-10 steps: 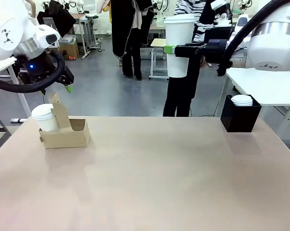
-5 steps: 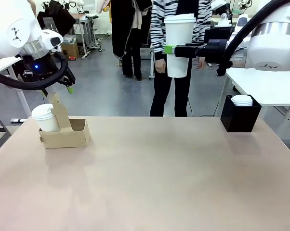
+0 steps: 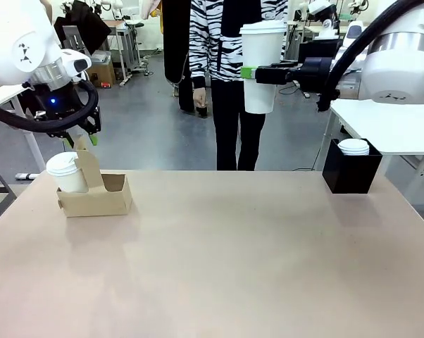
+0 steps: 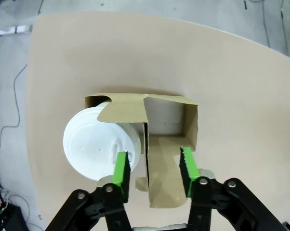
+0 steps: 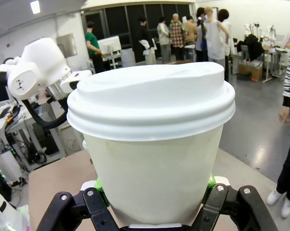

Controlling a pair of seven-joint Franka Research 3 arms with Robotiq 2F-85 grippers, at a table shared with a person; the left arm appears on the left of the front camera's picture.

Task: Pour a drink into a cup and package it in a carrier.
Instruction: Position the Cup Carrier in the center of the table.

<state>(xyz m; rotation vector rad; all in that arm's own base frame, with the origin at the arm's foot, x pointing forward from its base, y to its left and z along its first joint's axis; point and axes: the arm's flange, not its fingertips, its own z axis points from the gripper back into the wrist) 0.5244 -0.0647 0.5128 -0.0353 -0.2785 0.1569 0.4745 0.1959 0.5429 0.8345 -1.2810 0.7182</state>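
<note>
Near us the table point(image 3: 233, 267) lay bare, free up to its edges. At ten o'clock the left gripper point(image 4: 154, 166) had come down and narrowed from wide to half open astride the handle point(image 4: 162, 187) of the carrier point(image 3: 106, 198), pads not touching yet; we judged a lift was coming. One lidded cup point(image 3: 66, 172) sat inside. Farther, at one o'clock, the right gripper point(image 3: 251, 72) clamped a second cup point(image 3: 262, 49) high over the far edge.

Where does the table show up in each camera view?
Front view: table spans the lower half.
Left wrist view: from above, under the carrier.
Right wrist view: tan strip lower left, beside the held cup.
Shared landmark: the left arm, its end effector at the carrier's handle.
</note>
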